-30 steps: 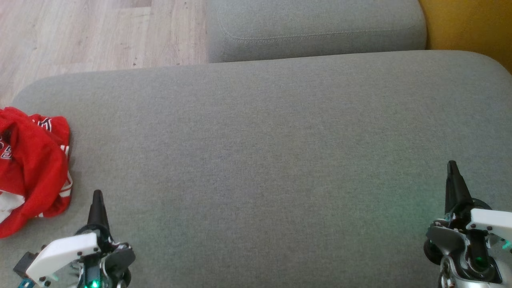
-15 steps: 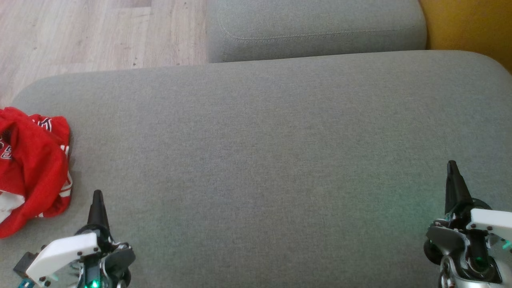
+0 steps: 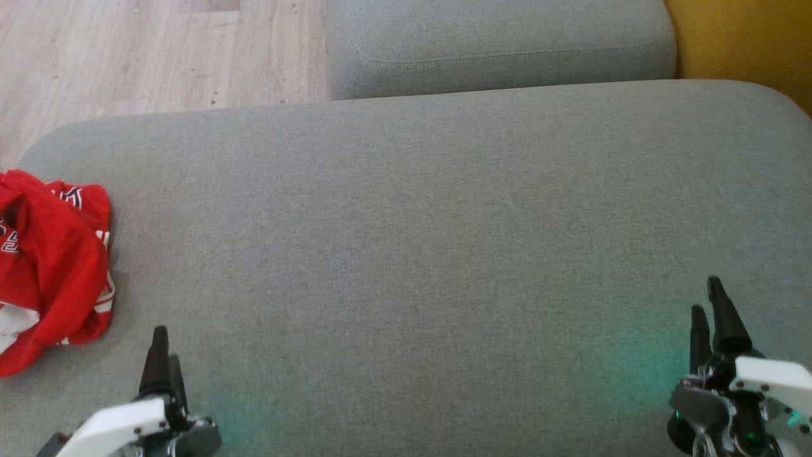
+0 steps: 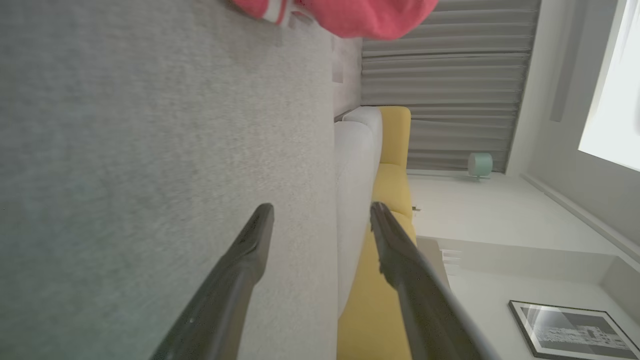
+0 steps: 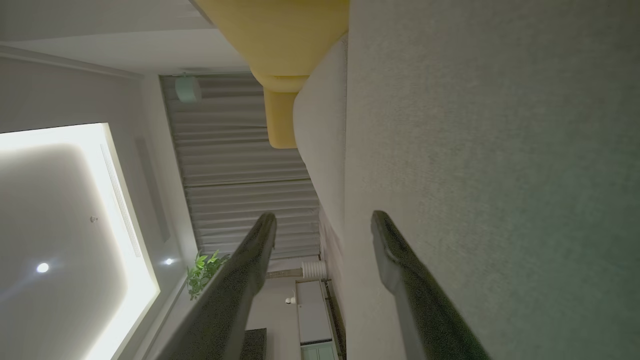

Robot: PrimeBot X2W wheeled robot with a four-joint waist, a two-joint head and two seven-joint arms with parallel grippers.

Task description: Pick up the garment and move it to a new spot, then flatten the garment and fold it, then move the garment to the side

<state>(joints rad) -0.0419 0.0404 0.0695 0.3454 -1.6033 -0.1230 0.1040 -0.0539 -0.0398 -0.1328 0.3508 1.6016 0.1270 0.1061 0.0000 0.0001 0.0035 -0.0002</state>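
Left end effector (image 3: 163,346) sits at the lower left of the head view, its two dark fingers pointing away from the robot and low over a grey cushion (image 3: 406,222). Its jaws stand open with nothing between them; the left wrist view shows a clear gap between the fingers. The wrist is rolled a quarter turn, so from the head one finger sits almost behind the other, and in the wrist view the cushion runs down the left side like a wall. A white wrist housing shows below the fingers at the bottom edge.

Right end effector (image 3: 705,295) mirrors it at the lower right, fingers also pointing away from the robot over the cushion. Its jaws are open too and hold nothing. This wrist is rolled the opposite way, with the cushion down the right side of its own view. A faint green glow falls on the fabric beside each wrist.

Crumpled in a heap, the garment (image 3: 51,266) is red with white trim and lies on the cushion's far left edge, partly cut off by the frame. It is near the left end effector, to its left and slightly ahead, not touching it. It is well apart from the right one.

Beyond the cushion are a second grey cushion (image 3: 501,44), a wooden floor (image 3: 127,51) at upper left, and yellow upholstery (image 3: 742,38) at upper right.
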